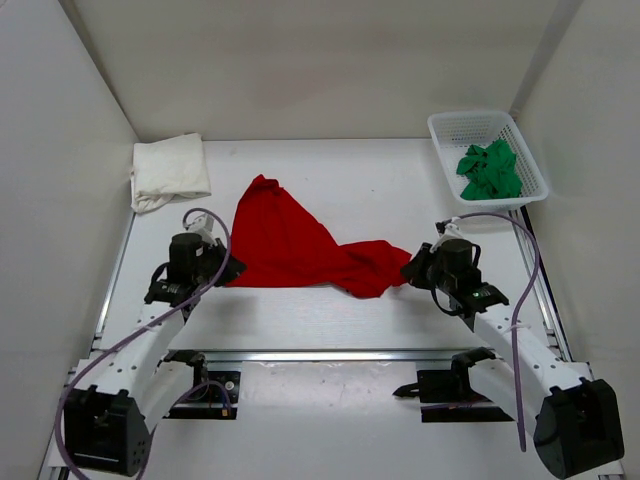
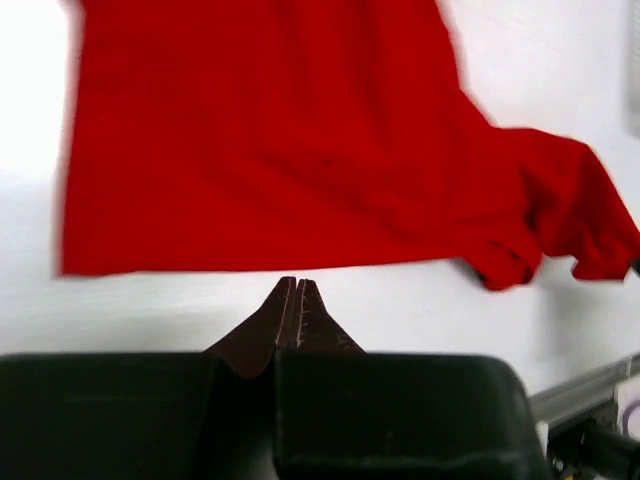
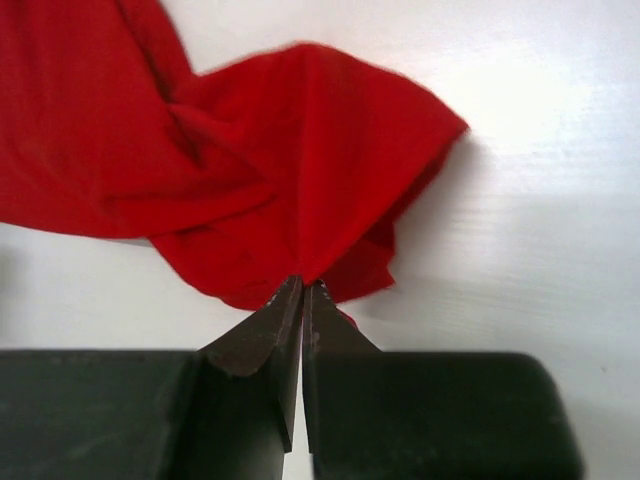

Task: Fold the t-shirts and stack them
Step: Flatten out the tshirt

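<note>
Surface: white table [image 1: 330,320] inside white-walled enclosure, arm bases at near edge.
Red t-shirt: red t-shirt [image 1: 290,245] at table centre, partly spread, peaked toward far edge, bunched and twisted at its right end.
Right gripper: right gripper [image 3: 302,290] closed, jaws pinched on the bunched right end of the red cloth; wrist view shows fabric running into the tips.
Left gripper: left gripper [image 2: 295,290] closed, tips at the near-left hem; wrist view is blurred, tips sit just below the edge, cannot tell if cloth is caught.
Cream-white t-shirt: cream-white t-shirt [image 1: 170,172] folded pad at far-left corner.
Green t-shirt: green t-shirt [image 1: 490,172] crumpled inside white mesh basket [image 1: 445,135] at far-right corner.
Step (judged): flattening the red one before folding.
How to do well: confirm left hold on hem first; pull both ends apart evenly, low over table, to take out the twist at right; avoid dragging toward the cream pad.
Progress (judged): one folded, two left.
</note>
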Action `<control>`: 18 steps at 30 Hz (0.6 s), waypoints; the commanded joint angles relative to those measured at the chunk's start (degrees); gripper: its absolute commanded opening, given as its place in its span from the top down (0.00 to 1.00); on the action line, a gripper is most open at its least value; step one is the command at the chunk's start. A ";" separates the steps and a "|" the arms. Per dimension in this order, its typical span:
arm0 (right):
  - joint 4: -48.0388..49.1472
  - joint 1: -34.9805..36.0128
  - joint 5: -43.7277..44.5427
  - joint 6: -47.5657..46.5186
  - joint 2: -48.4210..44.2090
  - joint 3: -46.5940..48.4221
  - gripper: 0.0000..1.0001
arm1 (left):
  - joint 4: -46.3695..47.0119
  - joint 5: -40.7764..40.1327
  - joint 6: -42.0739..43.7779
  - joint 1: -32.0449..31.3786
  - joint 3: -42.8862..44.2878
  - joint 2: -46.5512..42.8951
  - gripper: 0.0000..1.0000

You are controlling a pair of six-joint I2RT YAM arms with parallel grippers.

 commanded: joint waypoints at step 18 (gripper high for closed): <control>0.87 1.70 1.39 1.28 -0.75 2.66 1.00 | -4.51 -9.00 -3.69 12.65 -4.08 -2.75 0.59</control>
